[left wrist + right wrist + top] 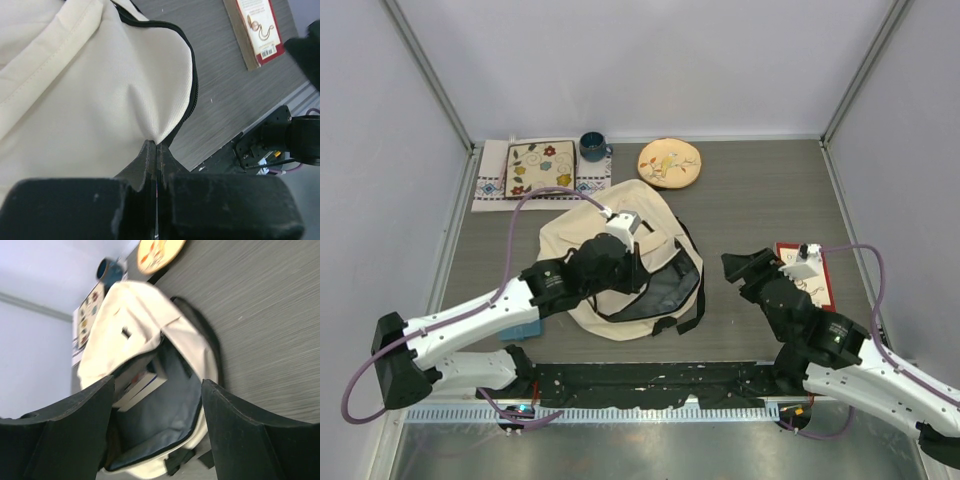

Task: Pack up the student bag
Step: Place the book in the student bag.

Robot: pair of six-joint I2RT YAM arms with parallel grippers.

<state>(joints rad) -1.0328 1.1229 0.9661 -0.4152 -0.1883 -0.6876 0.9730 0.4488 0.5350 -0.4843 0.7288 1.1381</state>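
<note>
The cream student bag (582, 232) lies in the middle of the table with its mouth open toward the right, showing dark lining (666, 287). My left gripper (640, 264) is shut on the cream flap at the zipper edge and holds it lifted; the pinch shows in the left wrist view (156, 145). My right gripper (734, 266) is open and empty, to the right of the bag and facing its mouth. In the right wrist view the bag (135, 315) gapes between my fingers (80, 420), and a white-edged book (142, 387) lies inside it.
A red-covered book (807, 276) lies at the right, partly under my right arm, and shows in the left wrist view (257, 27). At the back stand a floral plate (669, 162), a blue mug (592, 147) and a floral tray (538, 168) on a cloth.
</note>
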